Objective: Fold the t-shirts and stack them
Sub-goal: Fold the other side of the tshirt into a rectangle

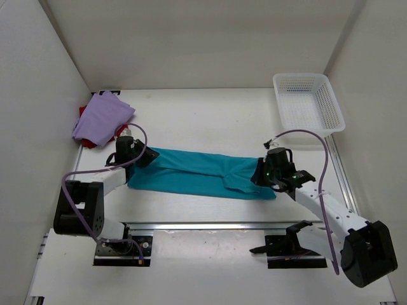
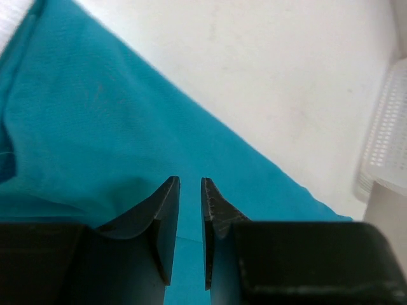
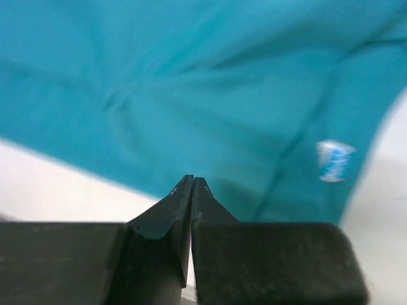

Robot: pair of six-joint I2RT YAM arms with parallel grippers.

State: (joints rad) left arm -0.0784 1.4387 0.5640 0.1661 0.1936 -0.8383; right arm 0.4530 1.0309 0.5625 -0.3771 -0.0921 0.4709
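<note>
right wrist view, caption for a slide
Right pincer shut at the edge of the teal t-shirt, pale label nearby.

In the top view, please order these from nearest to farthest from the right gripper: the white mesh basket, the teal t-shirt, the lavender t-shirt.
1. Teal t-shirt: its right end lies at the right gripper, mid-table.
2. White mesh basket: far right corner.
3. Lavender t-shirt: far left corner.

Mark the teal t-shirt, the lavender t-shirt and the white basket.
teal t-shirt [image 1: 191, 173], top external view, middle of the cloth.
lavender t-shirt [image 1: 102, 117], top external view, middle of its upper face.
white basket [image 1: 333, 105], top external view, its right mesh wall.
</note>
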